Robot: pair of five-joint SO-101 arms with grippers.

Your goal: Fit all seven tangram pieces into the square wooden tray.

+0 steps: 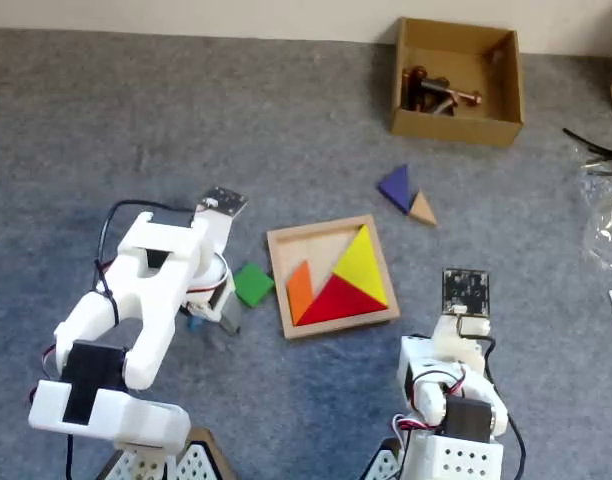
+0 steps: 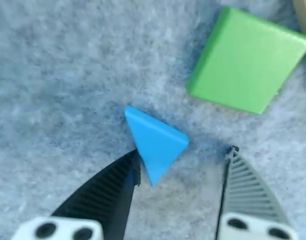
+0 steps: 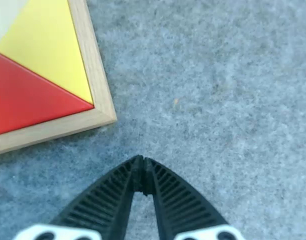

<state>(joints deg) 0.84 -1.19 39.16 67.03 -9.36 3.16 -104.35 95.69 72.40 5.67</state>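
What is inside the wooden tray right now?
Three pieces lie in the tray: a yellow triangle, a red triangle and an orange piece. The rest is bare wood. The tray floor under the pieces is covered, so it cannot be seen.

The high view looks steeply down from above the near edge of the grey carpet point(image 1: 86, 130). It stands well back and takes in the left arm point(image 1: 136, 300), the right arm point(image 1: 451, 400) and the square wooden tray point(image 1: 331, 226) between them. The left wrist view hangs very close over the carpet, facing down past the left gripper point(image 2: 183, 152). It shares the green square point(image 2: 248, 60), just left of the tray, with the high view. The right wrist view is equally close and faces down past the right gripper point(image 3: 143, 161). With the high view it shares the tray's near right corner, the yellow triangle point(image 3: 48, 45) and the red triangle point(image 3: 28, 95).
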